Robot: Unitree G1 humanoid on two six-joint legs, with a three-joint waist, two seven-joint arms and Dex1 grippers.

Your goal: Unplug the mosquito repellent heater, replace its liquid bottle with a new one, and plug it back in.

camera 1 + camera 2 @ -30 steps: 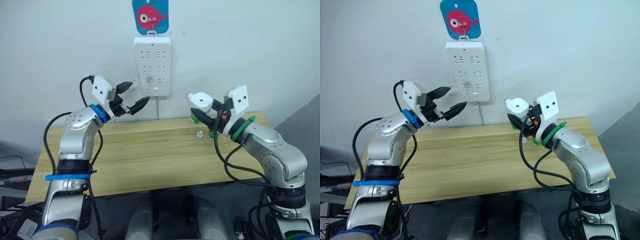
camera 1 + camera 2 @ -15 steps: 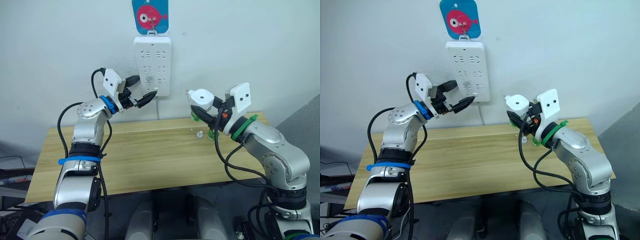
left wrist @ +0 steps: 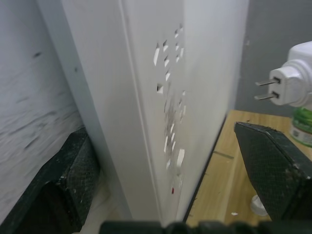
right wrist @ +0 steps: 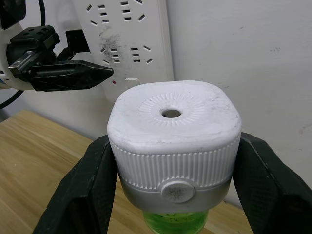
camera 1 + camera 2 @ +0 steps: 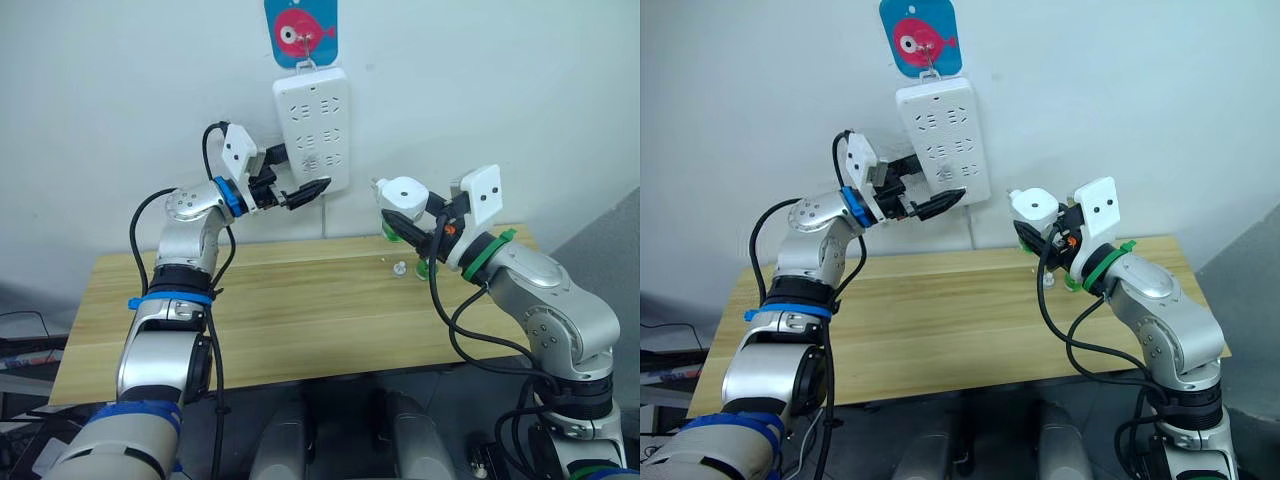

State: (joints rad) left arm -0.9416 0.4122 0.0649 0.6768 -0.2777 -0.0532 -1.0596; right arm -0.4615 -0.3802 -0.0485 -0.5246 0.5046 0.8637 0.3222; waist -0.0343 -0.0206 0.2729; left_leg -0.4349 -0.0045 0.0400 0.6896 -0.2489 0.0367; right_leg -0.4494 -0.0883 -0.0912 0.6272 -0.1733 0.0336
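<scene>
My right gripper (image 4: 174, 195) is shut on the mosquito repellent heater (image 4: 173, 131), a white rounded unit with a round vent hole. A green liquid bottle (image 4: 175, 222) hangs under it. I hold it above the table's back right (image 5: 402, 195), with its two prongs (image 3: 265, 90) pointing at the white wall power strip (image 5: 313, 130). The strip hangs tilted. My left gripper (image 5: 303, 172) is open and straddles the strip's lower end, one finger (image 3: 63, 185) behind it and the other finger (image 3: 273, 165) in front, clear of its face.
The wooden table (image 5: 300, 310) stands against the white wall. A small white cap (image 5: 399, 268) and another green bottle (image 5: 428, 268) sit at its back right, under my right gripper. A blue sign with a red fish (image 5: 300, 30) holds the strip's hook.
My left arm has swung up and to the right until its fingers straddle the strip. The strip has tilted, with its lower end pushed right. The right gripper and heater have barely moved.
</scene>
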